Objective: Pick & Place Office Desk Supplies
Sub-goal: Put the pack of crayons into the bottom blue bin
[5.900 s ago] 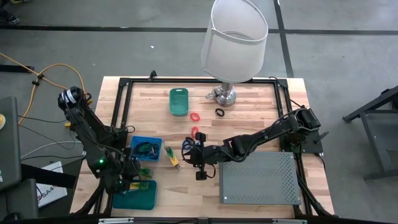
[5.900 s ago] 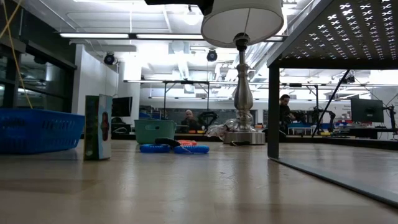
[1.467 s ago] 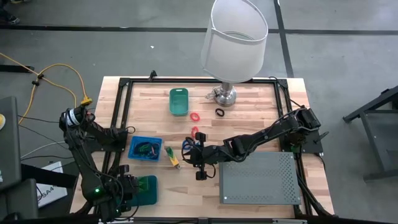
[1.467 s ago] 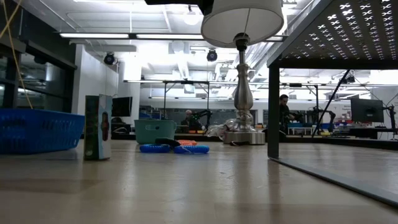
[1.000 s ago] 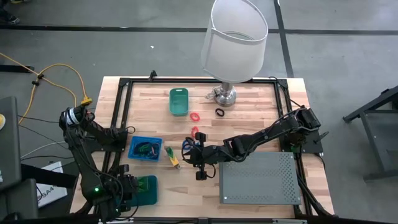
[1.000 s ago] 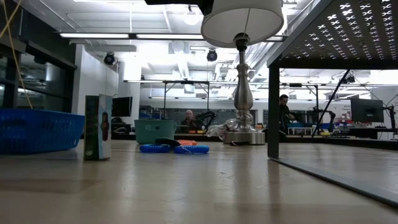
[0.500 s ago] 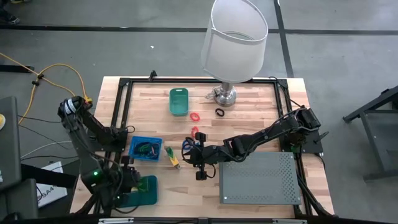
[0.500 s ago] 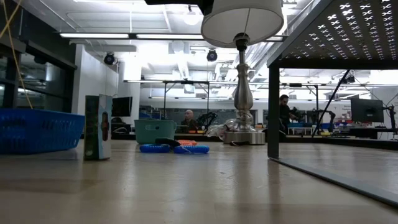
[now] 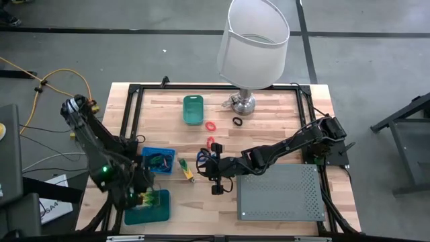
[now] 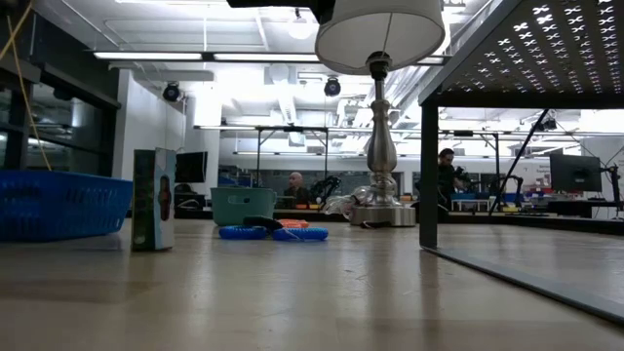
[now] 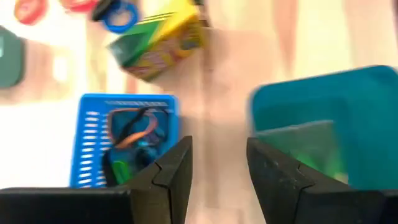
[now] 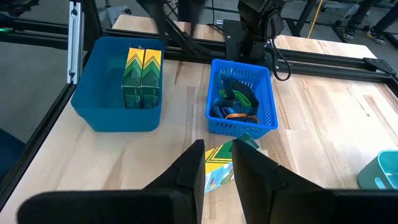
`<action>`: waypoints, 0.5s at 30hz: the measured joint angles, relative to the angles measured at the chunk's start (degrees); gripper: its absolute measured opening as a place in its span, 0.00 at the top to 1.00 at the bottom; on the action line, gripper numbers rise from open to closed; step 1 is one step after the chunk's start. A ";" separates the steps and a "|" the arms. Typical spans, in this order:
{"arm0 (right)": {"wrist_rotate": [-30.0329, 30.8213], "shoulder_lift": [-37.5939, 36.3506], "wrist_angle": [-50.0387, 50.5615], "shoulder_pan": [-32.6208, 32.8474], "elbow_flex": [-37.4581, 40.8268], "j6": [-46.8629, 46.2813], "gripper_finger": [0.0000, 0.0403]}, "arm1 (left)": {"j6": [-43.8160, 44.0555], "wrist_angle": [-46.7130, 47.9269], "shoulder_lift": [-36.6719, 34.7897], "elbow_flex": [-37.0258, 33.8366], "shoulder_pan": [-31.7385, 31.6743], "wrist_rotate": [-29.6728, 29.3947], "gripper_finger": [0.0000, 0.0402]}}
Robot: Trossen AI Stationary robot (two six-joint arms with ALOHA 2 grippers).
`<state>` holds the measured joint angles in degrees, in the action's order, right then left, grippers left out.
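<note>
Far left, the left gripper [image 9: 143, 196] hangs over the teal bin [image 9: 158, 214] at the near-left corner. In its wrist view the fingers [image 11: 175, 176] stand a little apart with nothing between them. Two green-and-yellow boxes [image 12: 142, 77] already sit upright in that bin.

Next along is the blue basket [image 9: 143, 156], with a tangle of bands [image 12: 235, 102] in blue, black and tan inside.

Just right of the basket, a loose box [image 9: 185, 169] stands on edge on the wood. It looks like light cardboard, stiff enough to pinch across its narrow faces; squeeze too hard and I'd guess it dents.

Then the right gripper [image 9: 216, 178], raised near mid-table, fingers [image 12: 189, 167] slightly parted and empty, pointing at that box.

Beside it are the blue loops [image 9: 202, 156], a red ring [image 9: 211, 141] and another red one [image 9: 211, 126] farther back, and a black ring [image 9: 237, 121] by the lamp [image 9: 252, 42]. These look soft, light and floppy, lying flat, so I'd grab one strand of the rim, since they'll probably slip or spring.

The green tray [image 9: 193, 109] sits at the back; the grey box [image 9: 279, 193] is near right.
</note>
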<state>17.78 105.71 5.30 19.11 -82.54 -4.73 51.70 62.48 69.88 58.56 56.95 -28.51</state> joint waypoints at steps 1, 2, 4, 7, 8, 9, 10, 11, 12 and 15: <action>0.02 0.00 0.00 0.02 0.00 0.00 0.83 | 0.00 -0.41 -1.93 -2.00 -0.77 -0.38 0.64; 0.00 0.00 0.02 0.00 0.00 -0.02 0.83 | -0.25 -0.93 -3.92 -3.93 -1.75 -0.56 0.64; 0.01 0.00 0.00 0.00 0.00 -0.01 0.83 | -2.36 -3.58 -7.99 -7.35 -4.36 -0.82 0.64; 0.02 0.00 0.00 0.00 0.01 -0.01 0.83 | -8.70 -8.45 -13.62 -11.36 -9.78 -1.31 0.64; 0.01 0.00 0.00 0.01 0.00 -0.01 0.83 | -11.21 -9.73 -15.17 -12.27 -11.92 -1.36 0.64; 0.00 0.00 0.00 0.01 0.00 -0.01 0.83 | -13.75 -10.99 -16.50 -12.93 -14.10 -1.44 0.64; 0.00 0.00 0.00 0.00 0.00 0.00 0.83 | -16.41 -11.93 -17.67 -13.45 -16.47 -1.44 0.64; 0.01 0.00 0.01 0.01 0.00 0.00 0.83 | -18.75 -12.55 -18.68 -13.84 -18.67 -1.46 0.64; 0.00 0.00 0.00 0.02 0.00 -0.02 0.83 | -21.20 -12.79 -19.35 -14.03 -21.01 -1.47 0.64; 0.01 0.00 0.01 0.01 0.00 -0.01 0.83 | -27.12 -13.91 -20.42 -14.11 -27.84 -1.63 0.64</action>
<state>17.79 105.71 5.31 19.12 -82.54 -4.74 24.58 48.57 49.46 44.45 29.11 -30.14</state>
